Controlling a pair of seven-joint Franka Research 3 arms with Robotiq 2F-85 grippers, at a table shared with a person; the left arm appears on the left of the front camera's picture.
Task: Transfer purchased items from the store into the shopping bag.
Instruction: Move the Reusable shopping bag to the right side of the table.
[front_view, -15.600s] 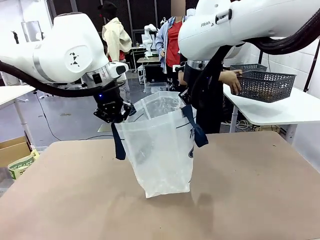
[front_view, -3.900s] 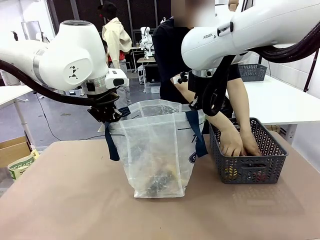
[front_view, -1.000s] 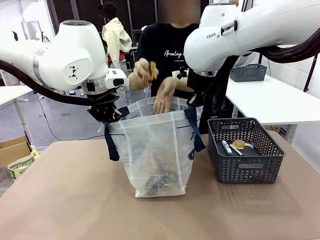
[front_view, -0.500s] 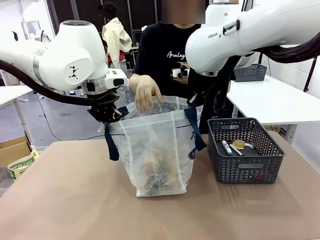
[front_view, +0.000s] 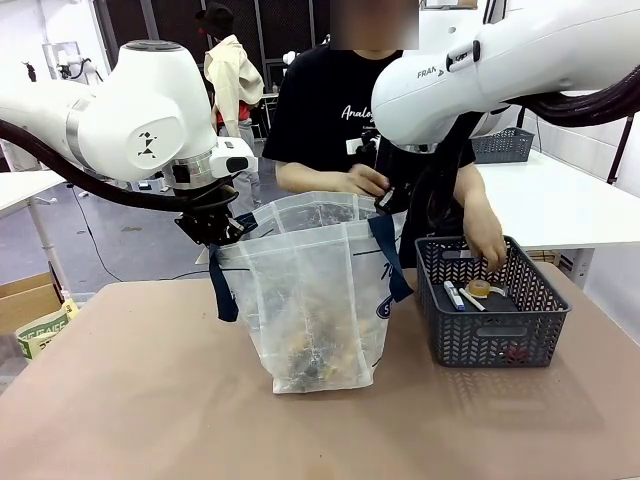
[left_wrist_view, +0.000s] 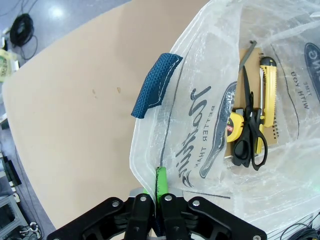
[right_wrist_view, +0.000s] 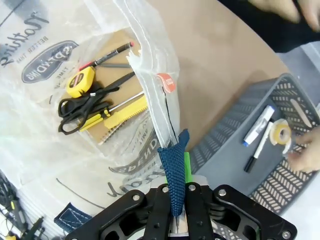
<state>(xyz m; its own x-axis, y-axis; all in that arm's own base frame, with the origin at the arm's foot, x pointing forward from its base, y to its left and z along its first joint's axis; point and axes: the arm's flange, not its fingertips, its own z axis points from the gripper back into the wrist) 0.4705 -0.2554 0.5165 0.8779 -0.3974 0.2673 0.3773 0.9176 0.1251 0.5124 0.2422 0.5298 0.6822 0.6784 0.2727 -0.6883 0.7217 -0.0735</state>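
- The bag (front_view: 315, 290) stands on the table (front_view: 130, 400) between the two arms, with its mouth spread wide.
- The left gripper (left_wrist_view: 159, 177) is clamped tight on the bag's rim (left_wrist_view: 137, 150) and holds that side up.
- The right gripper (right_wrist_view: 179, 167) is pinched on the blue strap (right_wrist_view: 172, 150) at the opposite side, so the opening is stretched between the two.
- Some items (front_view: 318, 355) lie at the bottom of the bag: black scissors (left_wrist_view: 250, 137), a yellow knife (left_wrist_view: 267, 87) and a tape measure (left_wrist_view: 233, 125), all resting on a brown notebook (right_wrist_view: 107, 42).
- A grey basket (front_view: 490, 335) sits just beside the bag, on the robot's right, with a marker (right_wrist_view: 258, 126) and a tape roll (right_wrist_view: 280, 133) among what is left in it.
- The person's hand (front_view: 488, 248) reaches into the basket; I cannot tell whether it has gripped anything.
- The other hand (front_view: 368, 181) is near the bag's far rim, loosely curled.
- The step in hand looks like mid-loading: the person moves goods across while the arms serve as a bag stand.
- The next move probably calls for both arms to stay put and not let go until the basket is emptied.
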